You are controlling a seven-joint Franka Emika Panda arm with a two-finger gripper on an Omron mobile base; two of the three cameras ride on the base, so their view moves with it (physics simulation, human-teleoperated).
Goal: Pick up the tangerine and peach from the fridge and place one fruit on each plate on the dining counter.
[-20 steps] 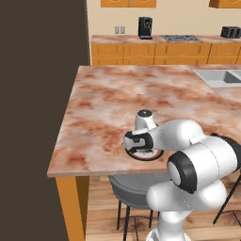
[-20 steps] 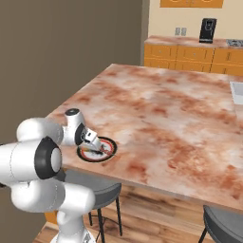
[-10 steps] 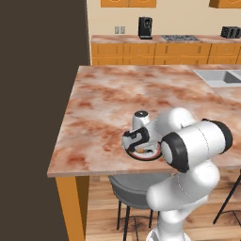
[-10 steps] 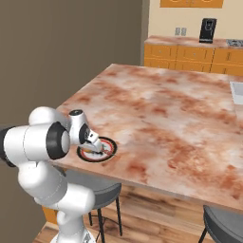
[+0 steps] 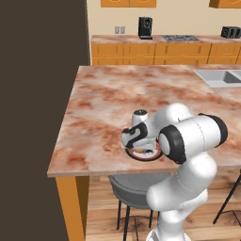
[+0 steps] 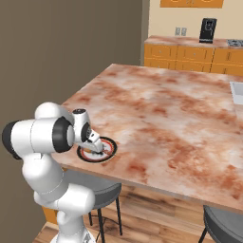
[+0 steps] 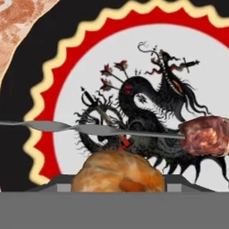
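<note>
A fruit [image 7: 117, 171], orange, which of the two cannot be told, is being set on the plate [image 7: 67, 76] at the lower centre of the hand view, gripper [image 6: 97, 148] fingers close beside it, their grip unclear; a straight, gentle release is being advised.

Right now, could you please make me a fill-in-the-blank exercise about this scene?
1. The hand hangs low over a ___ on the counter.
2. Its fingers hold an orange ___.
3. The plate has a black rim and a broad ___ ring.
4. A grey ___ stands under the counter.
Missing words: plate; fruit; red; stool.
</note>
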